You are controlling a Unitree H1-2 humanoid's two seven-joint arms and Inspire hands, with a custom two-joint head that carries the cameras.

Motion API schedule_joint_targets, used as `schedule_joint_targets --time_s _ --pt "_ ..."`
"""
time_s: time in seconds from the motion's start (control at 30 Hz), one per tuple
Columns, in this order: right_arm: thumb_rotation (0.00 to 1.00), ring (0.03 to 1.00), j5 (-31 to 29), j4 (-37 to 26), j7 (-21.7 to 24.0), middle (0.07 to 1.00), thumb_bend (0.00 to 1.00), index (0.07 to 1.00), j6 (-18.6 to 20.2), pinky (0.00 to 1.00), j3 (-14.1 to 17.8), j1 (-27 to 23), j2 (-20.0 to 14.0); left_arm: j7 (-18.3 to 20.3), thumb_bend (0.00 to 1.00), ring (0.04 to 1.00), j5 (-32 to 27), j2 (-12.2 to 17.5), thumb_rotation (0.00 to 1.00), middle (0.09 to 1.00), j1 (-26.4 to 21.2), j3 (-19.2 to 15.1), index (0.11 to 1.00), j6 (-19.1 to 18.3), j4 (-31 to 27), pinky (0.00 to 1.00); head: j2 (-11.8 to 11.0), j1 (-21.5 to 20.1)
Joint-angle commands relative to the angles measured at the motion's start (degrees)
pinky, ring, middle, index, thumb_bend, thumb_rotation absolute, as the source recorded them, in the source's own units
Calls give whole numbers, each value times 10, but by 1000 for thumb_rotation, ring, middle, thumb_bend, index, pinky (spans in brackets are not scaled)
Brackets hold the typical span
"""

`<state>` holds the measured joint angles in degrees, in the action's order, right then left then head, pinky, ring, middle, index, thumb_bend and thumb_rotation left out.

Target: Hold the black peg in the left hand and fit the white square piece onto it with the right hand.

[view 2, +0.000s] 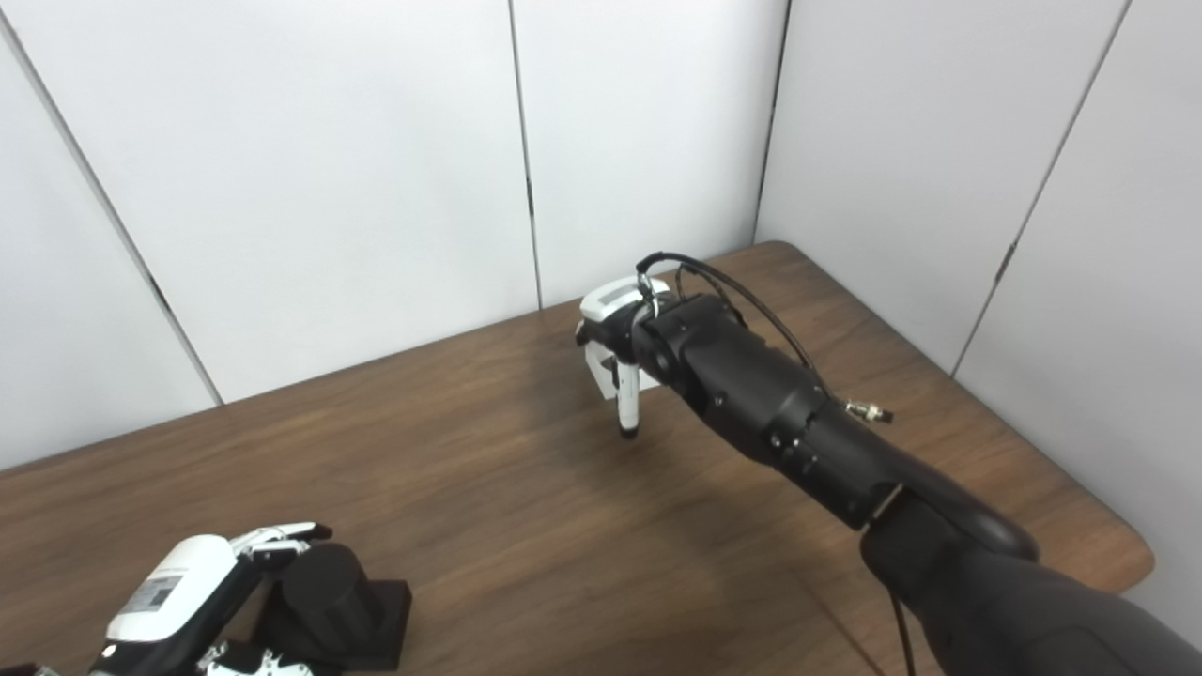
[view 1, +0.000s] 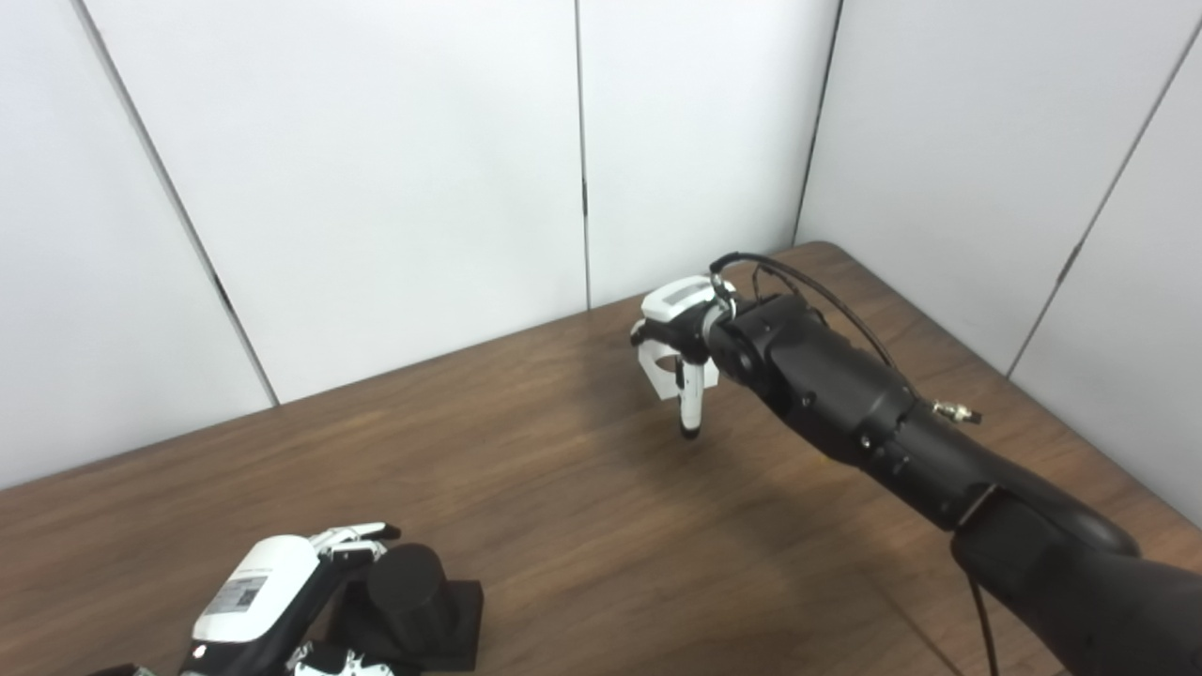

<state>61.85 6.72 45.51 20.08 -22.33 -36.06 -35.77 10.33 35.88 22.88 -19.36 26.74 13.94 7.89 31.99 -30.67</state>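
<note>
Right hand, white-backed with black and white fingers, hung over the far part of the brown wood-grain table, reached there by a long black arm coming in from the lower right corner; its fingers were curled down around the white square plastic piece, which showed beneath the palm with a round hole in its face; one white finger pointed straight down in front of the piece, its dark tip close to the tabletop, though whether it touched the wood could not be told; the piece rested on the tabletop beneath the hand, not yet lifted. Left hand, also white-backed, lay at the near left corner of the table, its fingers closed about the black cylindrical peg; the peg stood upright on a flat black square base that rested on the wood; the fingertips wrapped over the far side of the cylinder. Peg and white piece were well apart, with bare tabletop between them; plain white wall panels stood behind the table on two sides.
</note>
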Motion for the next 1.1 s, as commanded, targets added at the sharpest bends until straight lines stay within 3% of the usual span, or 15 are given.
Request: schedule_joint_targets --time_s 0.0,0.53,1.07 --pt "206 968 8 8 -24 965 972 876 -7 891 6 -31 -12 44 522 838 9 16 50 840 17 7 489 -22 5 758 0 0" --pt "197 949 -7 80 -72 951 937 883 -10 877 7 -34 -16 41 522 833 10 18 50 836 21 -3 488 -15 3 747 7 5" --pt "227 940 -38 83 -99 942 907 859 -15 881 16 -31 -25 40 522 835 6 17 50 839 18 -9 488 -12 11 742 13 11"
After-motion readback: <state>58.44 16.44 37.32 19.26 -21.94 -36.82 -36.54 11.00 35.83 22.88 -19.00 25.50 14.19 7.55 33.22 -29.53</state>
